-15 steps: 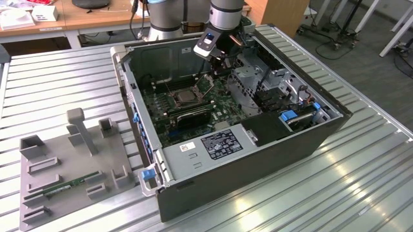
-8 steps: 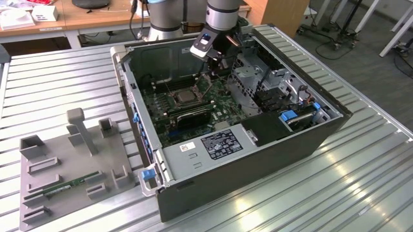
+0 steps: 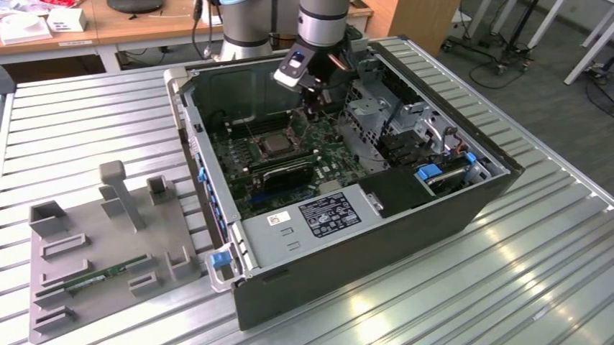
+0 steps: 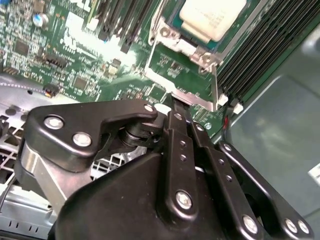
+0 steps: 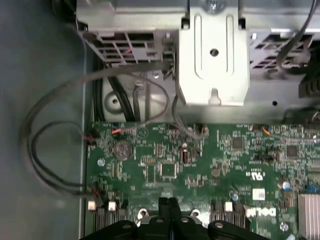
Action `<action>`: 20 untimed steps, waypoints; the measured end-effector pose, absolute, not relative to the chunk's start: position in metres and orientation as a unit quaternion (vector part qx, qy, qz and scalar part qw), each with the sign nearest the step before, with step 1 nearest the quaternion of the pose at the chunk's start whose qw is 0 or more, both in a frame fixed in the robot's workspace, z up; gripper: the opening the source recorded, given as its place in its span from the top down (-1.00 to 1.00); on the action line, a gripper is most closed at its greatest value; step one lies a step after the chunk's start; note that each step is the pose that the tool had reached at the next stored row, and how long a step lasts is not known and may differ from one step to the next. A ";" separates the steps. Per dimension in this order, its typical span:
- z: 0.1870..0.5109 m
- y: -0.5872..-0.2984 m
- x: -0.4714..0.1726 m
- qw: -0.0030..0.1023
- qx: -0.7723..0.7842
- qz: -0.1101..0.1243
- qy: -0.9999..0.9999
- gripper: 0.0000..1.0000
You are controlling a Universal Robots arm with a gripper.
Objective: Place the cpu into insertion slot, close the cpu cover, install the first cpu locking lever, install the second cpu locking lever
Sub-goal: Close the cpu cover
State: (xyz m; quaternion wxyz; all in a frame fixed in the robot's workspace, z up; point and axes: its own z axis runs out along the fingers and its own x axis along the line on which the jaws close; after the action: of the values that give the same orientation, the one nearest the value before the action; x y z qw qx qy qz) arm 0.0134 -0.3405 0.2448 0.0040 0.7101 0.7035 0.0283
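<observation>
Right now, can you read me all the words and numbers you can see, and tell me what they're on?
Black label on the metal box: print too small to read.
White sticker beside it: too small to read.
White print on the green board: too blurred to read.
Nothing reads clearly enough to quote.

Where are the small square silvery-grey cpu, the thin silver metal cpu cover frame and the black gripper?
cpu (image 4: 212,17), second wrist view, middle of its metal top.
cpu cover (image 4: 195,99), second wrist view, frame strip nearest the gripper.
gripper (image 5: 169,202), first wrist view, between its closed fingertips.
</observation>
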 end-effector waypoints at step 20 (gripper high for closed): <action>0.244 -0.340 -0.022 0.006 0.710 0.030 0.703 0.79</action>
State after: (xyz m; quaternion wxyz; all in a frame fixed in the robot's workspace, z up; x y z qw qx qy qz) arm -0.0220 -0.3404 0.2442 0.0062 0.7100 0.7035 0.0302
